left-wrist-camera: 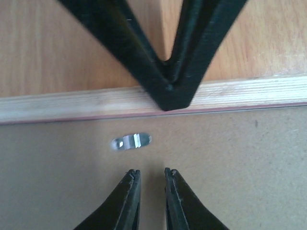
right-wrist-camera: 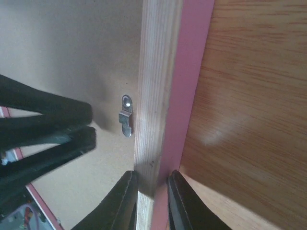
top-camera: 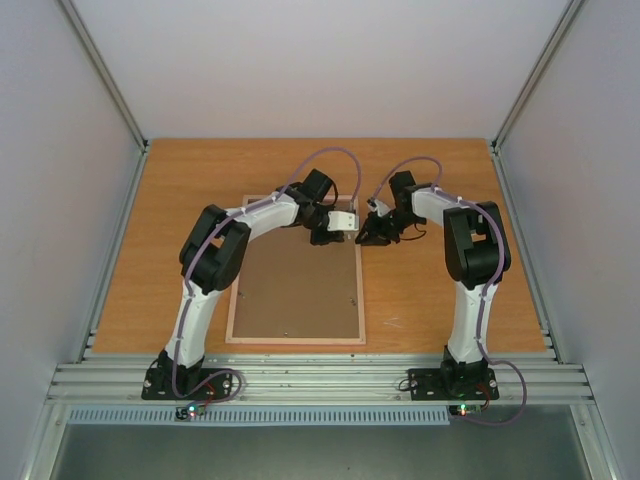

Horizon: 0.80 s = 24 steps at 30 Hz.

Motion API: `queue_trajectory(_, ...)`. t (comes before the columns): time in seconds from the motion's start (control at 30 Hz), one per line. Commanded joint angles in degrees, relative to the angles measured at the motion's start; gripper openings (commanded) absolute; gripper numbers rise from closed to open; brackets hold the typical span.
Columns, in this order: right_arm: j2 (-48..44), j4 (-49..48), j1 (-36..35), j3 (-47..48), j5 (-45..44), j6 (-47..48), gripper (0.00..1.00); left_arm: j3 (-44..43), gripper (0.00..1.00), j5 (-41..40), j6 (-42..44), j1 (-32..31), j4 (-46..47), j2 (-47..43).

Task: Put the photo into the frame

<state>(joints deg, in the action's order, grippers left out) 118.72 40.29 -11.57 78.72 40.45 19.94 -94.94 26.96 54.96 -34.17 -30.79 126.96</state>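
Pale pink, thin-railed wooden picture frame (top-camera: 295, 341) lies flat on the orange-brown wooden table (top-camera: 440, 200), long sides running from near to far, its near rail close to the table's near edge and closer to the left arm's base than to the right; a flat brown backing board (top-camera: 295, 290) fills the opening, so the pane side faces down. Both arms reach to the far right corner region of the frame. The left gripper (top-camera: 325, 237) is positioned over the backing board just inside the right rail; in the left wrist view its fingers (left-wrist-camera: 129, 201) are nearly closed, with only a thin gap and nothing between them. A small silver metal retaining clip (left-wrist-camera: 131, 141) sits on the board between those fingertips and the rail, slightly to one side. The right gripper (top-camera: 365, 238) is positioned at the right rail itself; in the right wrist view its fingers (right-wrist-camera: 122, 206) are likewise drawn narrow, and the rail (right-wrist-camera: 153, 72) shows through the gap; whether the tips press on the wood cannot be determined. The same clip (right-wrist-camera: 126, 116) lies just beside the rail's inner edge, between the two grippers.
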Motion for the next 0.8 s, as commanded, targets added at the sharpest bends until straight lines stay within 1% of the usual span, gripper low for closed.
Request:
queue_trajectory(0.0,2.15,-1.01,0.06,1.67,1.06,-1.55,0.18,0.48,0.17,-0.15,4.6,-0.54,1.93,1.92)
queue_trajectory(0.2,2.64,-1.61,0.13,-0.81,1.11,-2.01,0.13,0.11,0.16,-1.38,4.66,-0.85,2.66,2.9)
queue_trajectory(0.33,3.39,-1.71,0.79,-1.71,0.72,-2.34,0.12,0.1,0.14,-3.11,4.82,-0.83,3.66,3.2)
queue_trajectory(0.77,3.7,-2.96,1.55,-4.23,1.1,-3.22,0.07,-1.84,0.13,-4.17,3.8,-1.24,4.46,5.86)
